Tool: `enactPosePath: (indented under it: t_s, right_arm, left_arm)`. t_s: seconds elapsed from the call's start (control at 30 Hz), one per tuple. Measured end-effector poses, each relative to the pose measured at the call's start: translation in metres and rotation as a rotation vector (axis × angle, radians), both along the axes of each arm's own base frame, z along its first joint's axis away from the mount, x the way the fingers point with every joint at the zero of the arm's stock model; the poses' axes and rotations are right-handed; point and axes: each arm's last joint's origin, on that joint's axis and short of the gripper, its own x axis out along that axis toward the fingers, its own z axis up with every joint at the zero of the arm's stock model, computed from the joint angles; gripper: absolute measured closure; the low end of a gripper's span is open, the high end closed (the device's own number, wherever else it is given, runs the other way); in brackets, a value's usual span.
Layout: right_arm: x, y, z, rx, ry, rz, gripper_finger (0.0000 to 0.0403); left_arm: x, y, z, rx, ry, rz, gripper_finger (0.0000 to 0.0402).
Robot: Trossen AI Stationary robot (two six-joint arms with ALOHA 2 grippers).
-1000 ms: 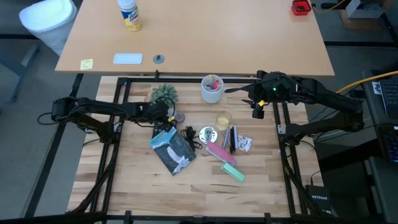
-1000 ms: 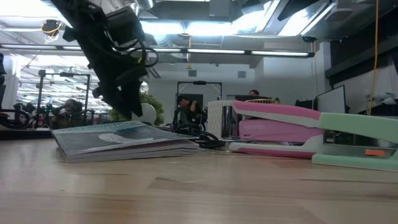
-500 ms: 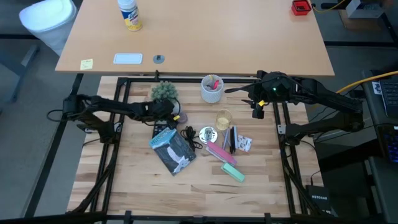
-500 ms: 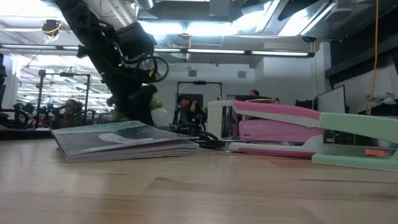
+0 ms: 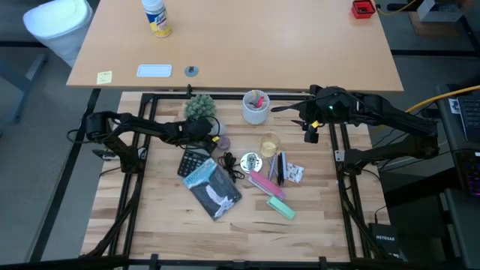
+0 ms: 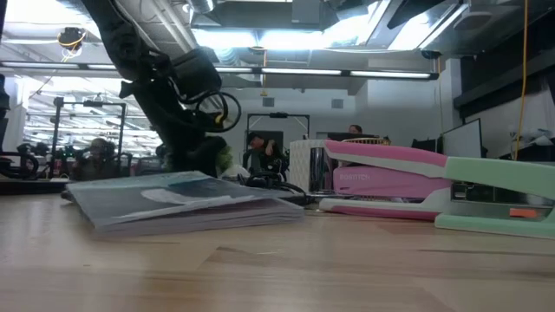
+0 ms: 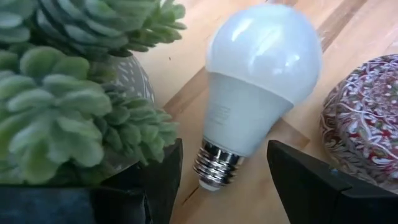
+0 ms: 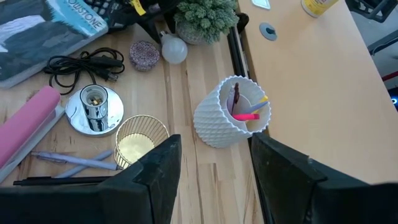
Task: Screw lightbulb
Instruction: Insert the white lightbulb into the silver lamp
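Dark arm (image 6: 169, 95) behind magazine (image 6: 182, 201); pink stapler (image 6: 390, 178) & mint stapler (image 6: 499, 204) right.

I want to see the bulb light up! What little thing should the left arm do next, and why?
Probably ease forward a bit, then close. The left pincer is open, with the lightbulb lying on its side just ahead, its metal screw base pointing back between the fingers. It lies right beside the succulent plant, and nothing is gripped yet.
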Motion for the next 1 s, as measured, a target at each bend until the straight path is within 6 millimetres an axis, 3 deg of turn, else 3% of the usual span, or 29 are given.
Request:
enactPosePath:
  t_s: [0.43, 1.0]
  right_arm:
    - [0.000, 0.000, 0.000, 0.000, 0.000, 0.000, 0.0203]
    - [0.000, 0.000, 0.000, 0.000, 0.000, 0.000, 0.0203]
  left_arm:
    - [0.000, 0.001, 0.000, -0.034, -0.010, -0.022, 0.0176]
    - [-0.007, 0.017, -0.001, -0.154, -0.058, -0.016, 0.0176]
